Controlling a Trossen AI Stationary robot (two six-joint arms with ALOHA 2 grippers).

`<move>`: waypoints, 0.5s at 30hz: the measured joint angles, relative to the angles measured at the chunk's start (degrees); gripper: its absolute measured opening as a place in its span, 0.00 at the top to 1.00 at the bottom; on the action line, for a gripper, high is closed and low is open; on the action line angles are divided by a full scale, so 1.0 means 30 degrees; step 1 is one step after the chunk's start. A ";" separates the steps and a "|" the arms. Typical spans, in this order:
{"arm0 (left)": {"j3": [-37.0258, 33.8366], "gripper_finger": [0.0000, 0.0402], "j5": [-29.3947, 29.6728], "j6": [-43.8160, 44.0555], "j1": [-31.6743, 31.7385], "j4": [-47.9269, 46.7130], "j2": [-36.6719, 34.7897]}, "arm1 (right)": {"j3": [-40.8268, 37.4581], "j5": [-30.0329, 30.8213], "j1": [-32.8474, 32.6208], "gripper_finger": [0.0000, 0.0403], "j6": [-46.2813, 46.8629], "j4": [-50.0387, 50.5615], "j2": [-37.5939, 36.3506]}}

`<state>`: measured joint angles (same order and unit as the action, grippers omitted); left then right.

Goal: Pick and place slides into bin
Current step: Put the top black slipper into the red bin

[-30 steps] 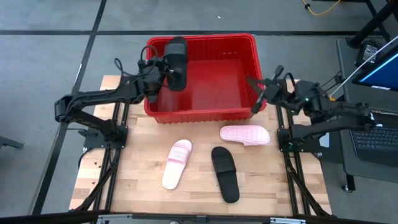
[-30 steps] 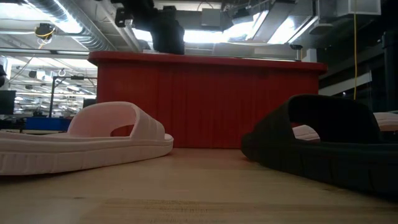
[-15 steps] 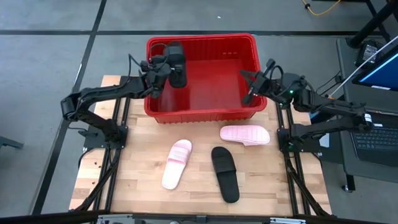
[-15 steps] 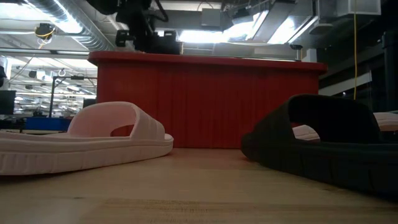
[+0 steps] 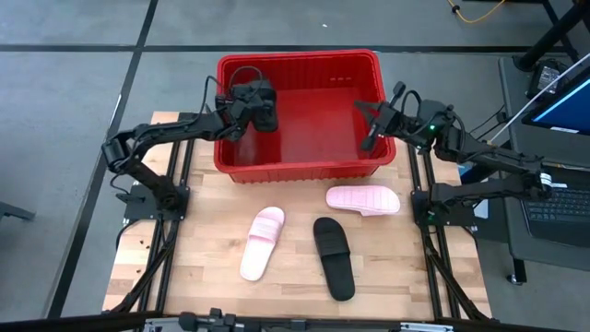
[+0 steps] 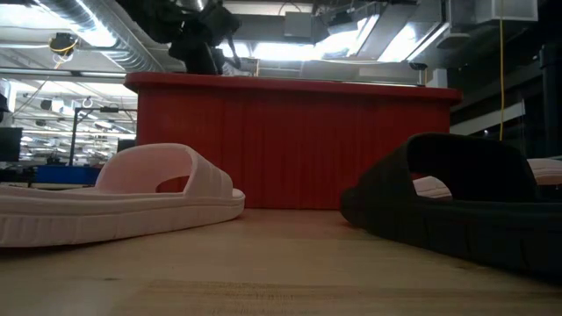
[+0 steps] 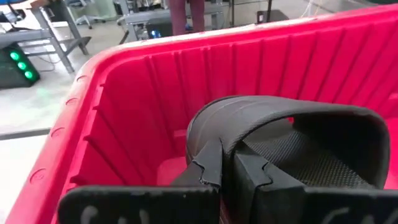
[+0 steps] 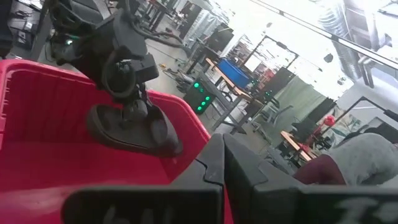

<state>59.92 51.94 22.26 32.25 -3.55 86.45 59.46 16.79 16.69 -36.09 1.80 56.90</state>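
Observation:
A black slide (image 5: 264, 107) is inside the red bin (image 5: 304, 164), near its left wall, with my left gripper (image 5: 245, 100) shut on it. The right wrist view shows this slide (image 8: 134, 132) lying about level under that gripper. On the table in front of the bin lie two pink slides (image 5: 263, 242) (image 5: 363, 199) and another black slide (image 5: 334, 257), the right pink one on its side, the others soles down. My right gripper (image 5: 370, 126) hovers shut and empty over the bin's right side. My left gripper pinches the black slide's wide strap (image 7: 214, 134) at one edge between its two fingers (image 7: 209, 163). The fingers come from the bin's left side, slanting slightly down. The slide sits roughly level inside the bin; whether its sole touches the bin's floor I cannot tell.
The bin stands at the table's far edge, its near wall (image 6: 290, 140) rising behind the pink slide (image 6: 114, 202) and black slide (image 6: 457, 206) in the low view. Bare wood lies along the table's left and near sides. A laptop (image 5: 562, 111) sits off the table's right.
My left gripper has sunk into the bin with the black slide, which has dropped from above the rim to below it, and it has tipped downward. My right gripper has drifted toward the far edge, over the bin's right rim, staying shut.

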 joint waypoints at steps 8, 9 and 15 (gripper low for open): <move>0.0000 0.99 -0.0661 -0.0115 0.0991 -0.0745 0.0916 | 0.0000 -0.0022 0.0081 0.99 0.0006 0.0220 0.0000; 0.0024 0.99 -0.0733 -0.0172 0.1068 -0.0724 0.0994 | 0.0000 -0.0036 0.0081 0.99 0.0005 0.0248 0.0000; 0.0102 0.99 -0.0649 -0.0860 0.1166 0.0006 0.1650 | 0.0000 -0.0033 0.0088 0.99 0.0004 0.0328 0.0000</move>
<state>60.23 50.00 19.68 35.75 -3.53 91.40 59.46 16.69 16.95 -36.07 2.79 56.90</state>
